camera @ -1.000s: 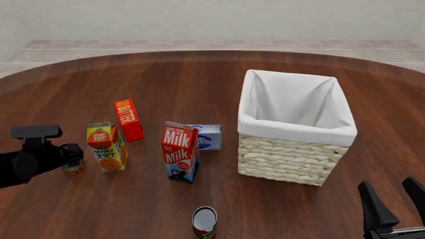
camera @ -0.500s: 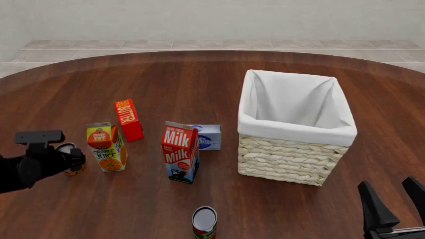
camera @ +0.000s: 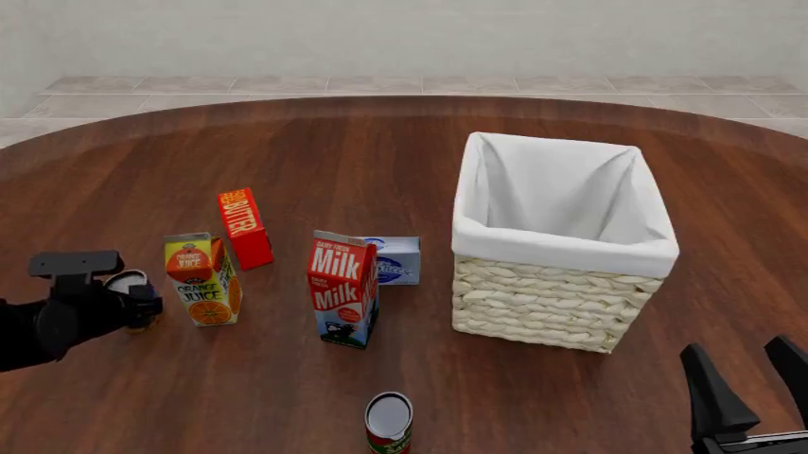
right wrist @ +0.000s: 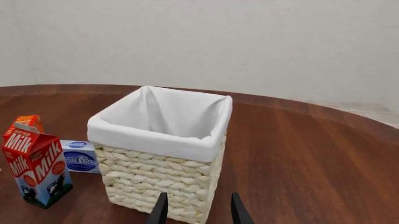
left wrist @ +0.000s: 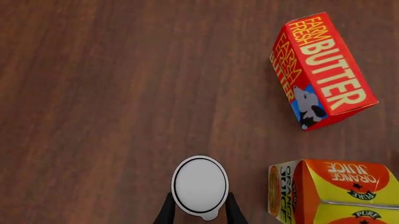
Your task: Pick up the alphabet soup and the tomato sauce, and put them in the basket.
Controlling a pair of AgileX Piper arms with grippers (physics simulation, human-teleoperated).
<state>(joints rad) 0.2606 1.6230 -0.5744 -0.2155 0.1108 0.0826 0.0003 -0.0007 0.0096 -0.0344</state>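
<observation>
The alphabet soup shows its silvery top from straight above in the left wrist view, with my left gripper shut on it, one dark finger pressing each side. From the front, only the can's top peeks past the left gripper, just left of the orange juice carton. The tomato sauce, a red can with a pale top, stands at the table's near edge. At right, the basket shows its white lining. My right gripper is open near the front right corner, holding nothing.
An orange juice carton stands right beside the soup can. A red butter box lies behind it. A milk carton and a small blue-white box stand between the cartons and the basket.
The left arm has shifted a little to the right over the soup can, so the gripper now covers the can's label and only its top shows. The right arm has not moved.
</observation>
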